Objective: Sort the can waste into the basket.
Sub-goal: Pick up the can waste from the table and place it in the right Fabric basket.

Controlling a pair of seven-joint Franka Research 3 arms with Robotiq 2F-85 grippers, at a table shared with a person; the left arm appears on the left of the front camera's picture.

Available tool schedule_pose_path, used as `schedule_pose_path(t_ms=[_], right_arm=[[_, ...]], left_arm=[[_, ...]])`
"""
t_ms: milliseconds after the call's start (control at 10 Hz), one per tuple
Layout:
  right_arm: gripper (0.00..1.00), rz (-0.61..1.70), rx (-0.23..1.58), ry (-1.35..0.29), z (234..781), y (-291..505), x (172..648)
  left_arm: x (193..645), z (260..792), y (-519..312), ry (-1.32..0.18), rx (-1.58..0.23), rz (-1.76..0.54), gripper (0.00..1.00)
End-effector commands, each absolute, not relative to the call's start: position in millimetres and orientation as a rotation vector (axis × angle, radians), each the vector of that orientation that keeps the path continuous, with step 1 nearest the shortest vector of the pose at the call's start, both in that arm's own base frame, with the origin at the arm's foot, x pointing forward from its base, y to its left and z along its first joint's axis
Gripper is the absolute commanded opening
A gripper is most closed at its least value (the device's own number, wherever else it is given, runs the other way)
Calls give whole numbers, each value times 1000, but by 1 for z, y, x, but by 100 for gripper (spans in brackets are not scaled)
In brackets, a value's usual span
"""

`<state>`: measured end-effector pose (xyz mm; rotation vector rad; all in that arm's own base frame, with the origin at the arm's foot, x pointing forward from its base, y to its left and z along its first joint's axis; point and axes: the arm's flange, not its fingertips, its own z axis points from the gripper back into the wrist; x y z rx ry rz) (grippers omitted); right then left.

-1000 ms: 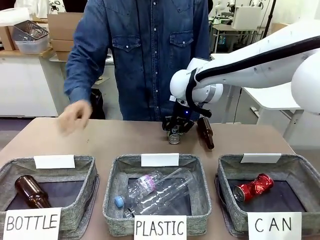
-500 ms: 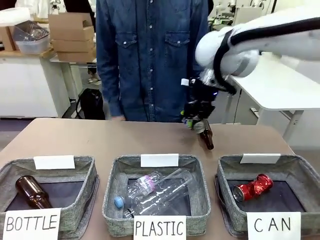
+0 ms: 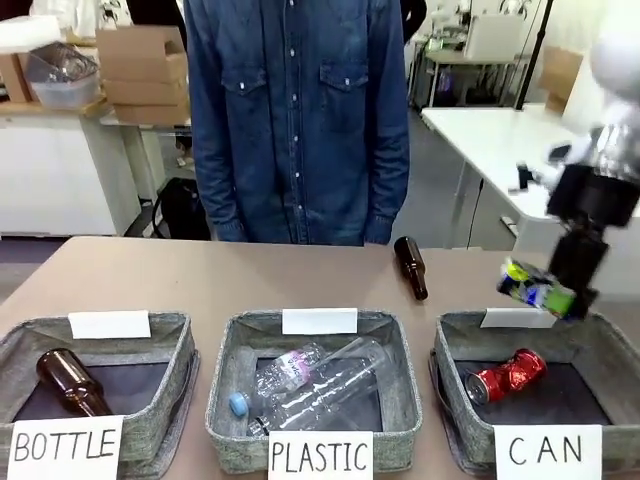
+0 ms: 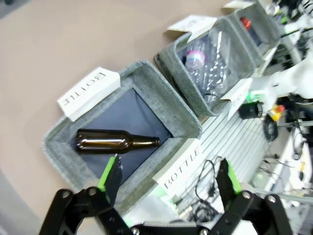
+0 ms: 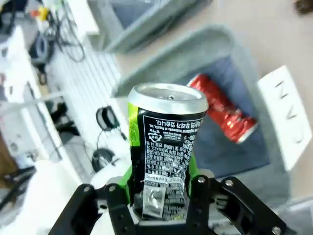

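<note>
1. Grey woven baskets stand in a row at the near edge of the brown table (image 3: 200,275): the BOTTLE basket (image 3: 165,400) at 8 o'clock holding a brown bottle (image 3: 70,383), the PLASTIC basket (image 3: 400,400) at 6 o'clock holding clear plastic bottles (image 3: 320,385), and the CAN basket (image 3: 600,345) at 4 o'clock.
2. Inside the CAN basket, the crushed red can (image 3: 507,374) lies on the dark bottom.
3. Above that basket's far rim, the right gripper (image 3: 560,295) is clamped on the dark printed can (image 3: 537,287); the right wrist view shows the can's silver end up between the green pads.
4. In the left wrist view, the left gripper (image 4: 168,178) hangs over the BOTTLE basket with its fingers spread apart, holding nothing.
5. Farther back, between 3 and 4 o'clock, a second brown bottle (image 3: 411,267) lies on the bare tabletop.
6. At 12 o'clock, a person in a denim shirt (image 3: 300,120) stands at the far edge.
7. Behind are cardboard boxes (image 3: 140,60) at 10 o'clock and a white table (image 3: 480,135) at 2 o'clock.
</note>
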<state>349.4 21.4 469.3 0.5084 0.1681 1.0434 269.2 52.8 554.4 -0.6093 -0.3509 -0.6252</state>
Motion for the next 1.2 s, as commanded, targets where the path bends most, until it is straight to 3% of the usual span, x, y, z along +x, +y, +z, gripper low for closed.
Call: schedule_pose_path(t_ms=[0, 400, 500, 600, 1100], right_arm=[[0, 1052, 505, 143, 443, 20, 335], [0, 1038, 479, 151, 431, 30, 326], [92, 1038, 466, 151, 429, 31, 325], [99, 1041, 465, 148, 430, 32, 324], [100, 1029, 485, 117, 436, 27, 327]], left_arm=[[269, 554, 55, -349, -608, -640, 100], [269, 554, 55, -349, -608, -640, 100], [269, 554, 55, -349, -608, -640, 100], [269, 554, 55, -349, -608, -640, 100], [269, 554, 55, -349, -608, -640, 100]])
